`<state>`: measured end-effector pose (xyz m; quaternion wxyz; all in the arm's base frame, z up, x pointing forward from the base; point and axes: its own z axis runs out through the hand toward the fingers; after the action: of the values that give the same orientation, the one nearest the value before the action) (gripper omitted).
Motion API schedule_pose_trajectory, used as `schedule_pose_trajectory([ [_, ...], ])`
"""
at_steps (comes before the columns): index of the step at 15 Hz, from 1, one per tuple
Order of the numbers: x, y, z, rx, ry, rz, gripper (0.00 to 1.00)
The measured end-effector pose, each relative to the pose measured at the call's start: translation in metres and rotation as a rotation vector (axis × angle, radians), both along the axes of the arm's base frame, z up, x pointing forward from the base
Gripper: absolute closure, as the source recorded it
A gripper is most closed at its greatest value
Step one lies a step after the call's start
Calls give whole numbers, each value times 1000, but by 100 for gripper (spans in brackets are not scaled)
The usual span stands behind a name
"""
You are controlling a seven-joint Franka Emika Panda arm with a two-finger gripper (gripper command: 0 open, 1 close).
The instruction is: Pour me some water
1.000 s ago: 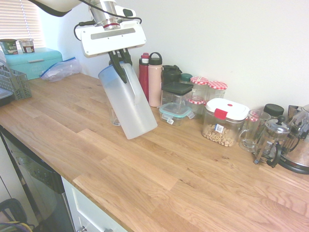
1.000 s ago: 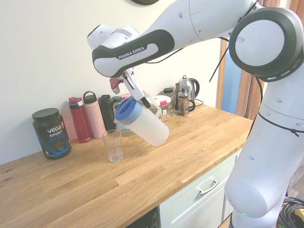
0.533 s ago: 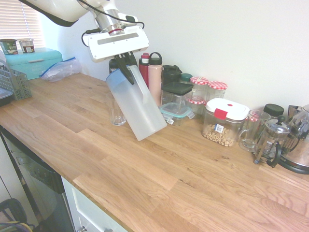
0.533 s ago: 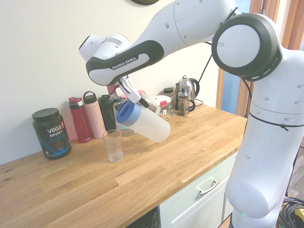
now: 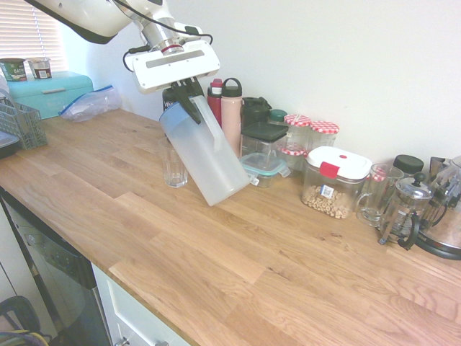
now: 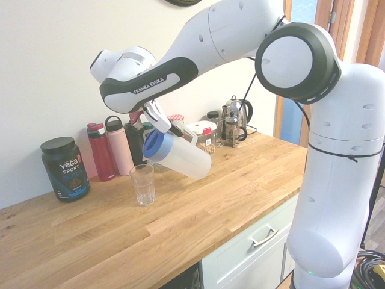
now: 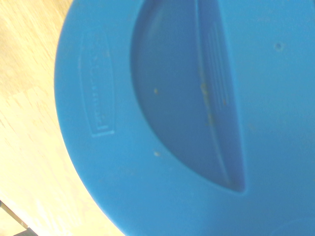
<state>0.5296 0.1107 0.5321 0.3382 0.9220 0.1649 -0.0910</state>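
Observation:
A frosted white pitcher with a blue lid hangs tilted above the wooden counter. My gripper is shut on its handle near the top. The lid end leans toward a clear drinking glass that stands upright on the counter just below and beside it. The glass looks empty, and no water shows in the pitcher. The blue lid fills the wrist view.
Along the wall stand a red bottle, a pink bottle, a black tub, jars, a cereal container, a glass mug, a French press and a kettle. A dish rack and bread box sit far left.
The arm has carried the pitcher toward the wall and tipped it further, bringing its lid end over toward the glass. The grip stays the same.

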Motion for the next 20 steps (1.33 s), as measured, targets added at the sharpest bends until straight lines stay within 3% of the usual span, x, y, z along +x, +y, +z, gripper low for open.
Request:
schedule_pose_trajectory([
  [6,-1,8,-3,-4,-6,5,100],
  [10,-6,-5,23,86,-66,-50,100],
  [15,-31,-67,89,294,-203,-214,100],
  [20,-78,-137,110,448,-302,-443,100],
])
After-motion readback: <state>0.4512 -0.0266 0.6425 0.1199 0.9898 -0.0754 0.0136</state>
